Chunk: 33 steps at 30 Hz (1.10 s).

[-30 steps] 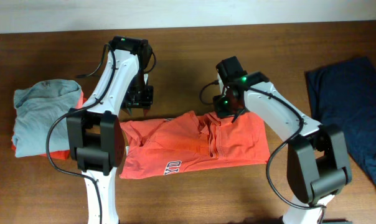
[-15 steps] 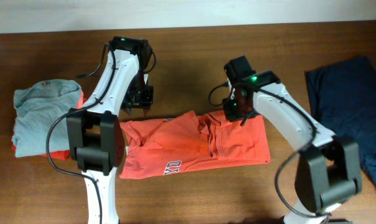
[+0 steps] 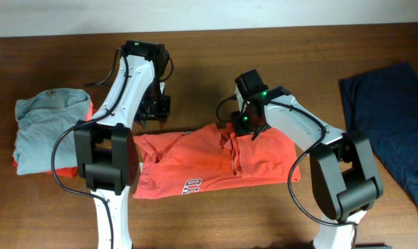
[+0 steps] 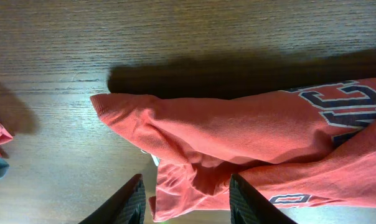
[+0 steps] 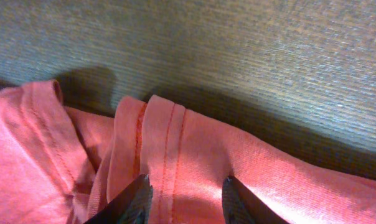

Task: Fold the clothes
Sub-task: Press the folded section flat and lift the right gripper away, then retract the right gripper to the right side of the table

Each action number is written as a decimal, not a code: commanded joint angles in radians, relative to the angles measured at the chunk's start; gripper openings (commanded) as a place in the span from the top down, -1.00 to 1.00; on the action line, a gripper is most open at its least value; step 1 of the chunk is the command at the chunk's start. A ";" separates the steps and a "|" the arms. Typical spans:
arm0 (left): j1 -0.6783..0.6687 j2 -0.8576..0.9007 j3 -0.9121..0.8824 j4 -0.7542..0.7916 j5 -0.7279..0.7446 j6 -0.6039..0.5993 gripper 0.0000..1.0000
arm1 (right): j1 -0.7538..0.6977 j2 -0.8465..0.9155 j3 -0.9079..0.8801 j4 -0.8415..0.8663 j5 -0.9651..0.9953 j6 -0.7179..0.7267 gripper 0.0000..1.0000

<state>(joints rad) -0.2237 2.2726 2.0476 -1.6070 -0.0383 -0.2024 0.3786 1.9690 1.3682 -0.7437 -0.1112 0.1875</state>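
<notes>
Nearest the arm bases, the orange-red T-shirt [image 3: 209, 162] lies flat across the middle of the brown wooden table [image 3: 209, 55]. It is folded into a wide, rumpled band. White-and-navy lettering [image 3: 192, 185] shows along its near edge, and a crease runs front to back near its middle. Its far edge is uneven, with doubled layers and a stitched hem turned over. At that far edge the right gripper [image 3: 248, 128] stands low over the cloth with its jaws apart; in the wrist view the hem shows between the fingers, and nothing is pinched. The left gripper [image 3: 154, 111] hangs over the shirt's far left corner, its jaws likewise apart and empty, with the cloth lying beneath them. Off to the left, a folded light grey T-shirt [image 3: 46, 128] rests on another orange one [image 3: 18, 164]. A crumpled navy T-shirt [image 3: 392, 117] lies at the right edge.
</notes>
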 commanded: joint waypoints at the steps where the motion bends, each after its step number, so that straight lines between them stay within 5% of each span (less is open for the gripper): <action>1: 0.004 -0.001 -0.001 -0.003 -0.003 0.009 0.13 | -0.002 -0.025 0.069 -0.033 -0.008 0.008 0.15; 11: 0.004 -0.001 -0.001 -0.006 -0.003 0.009 0.12 | -0.048 -0.243 0.104 -0.227 0.198 0.017 0.14; 33: 0.000 -0.001 -0.001 -0.070 -0.003 0.008 0.19 | -0.093 -0.404 0.104 -0.598 0.203 0.016 0.13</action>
<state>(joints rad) -0.2237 2.2726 2.0476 -1.6566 -0.0380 -0.2024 0.2859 1.6302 1.4628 -1.3251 0.0647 0.1913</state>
